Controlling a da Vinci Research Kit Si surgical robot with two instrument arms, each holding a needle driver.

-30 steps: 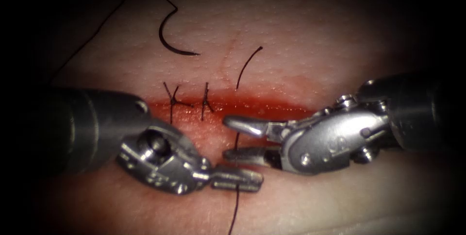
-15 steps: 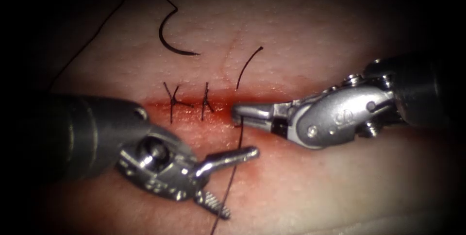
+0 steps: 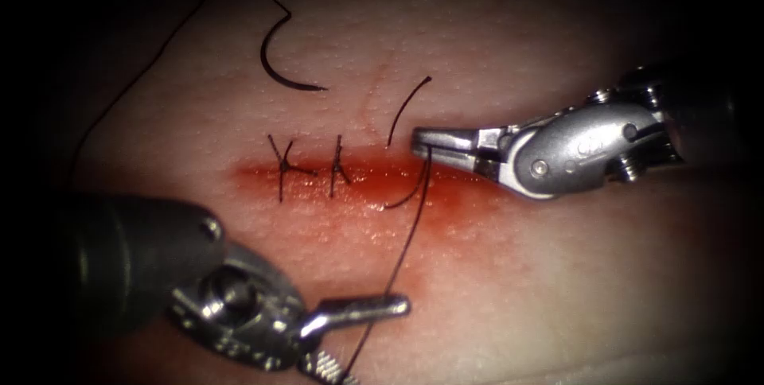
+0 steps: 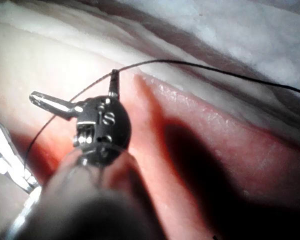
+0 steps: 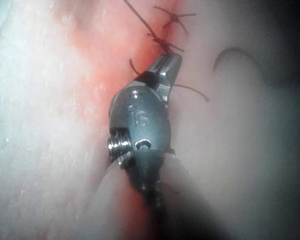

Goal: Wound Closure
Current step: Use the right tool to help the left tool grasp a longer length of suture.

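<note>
The tissue (image 3: 509, 289) has a red cut (image 3: 446, 186) across its middle. My right tool (image 3: 422, 142) is shut on the thread (image 3: 402, 250) just above the cut, right of the two tied stitches (image 3: 338, 166). From its jaws the thread slants down to my left tool (image 3: 372, 341), which stands open and holds nothing; the strand passes between its jaws. A short thread tail (image 3: 406, 103) curves up from the cut. The curved needle (image 3: 278, 67) lies free on the skin beyond the cut's left part, not in the tissue. In the right wrist view the shut right tool (image 5: 167, 65) sits near the knots (image 5: 172, 17).
Red fluid (image 3: 374, 218) spreads over the tissue below the cut. The needle's long thread (image 3: 143, 67) trails off to the far left. In the left wrist view the open left tool (image 4: 77, 92) has thread (image 4: 190, 64) arching over the tissue.
My left tool opened, let go of the thread and drew back down-left. My right tool shut on the thread at the cut and moved up and right, pulling the strand.
</note>
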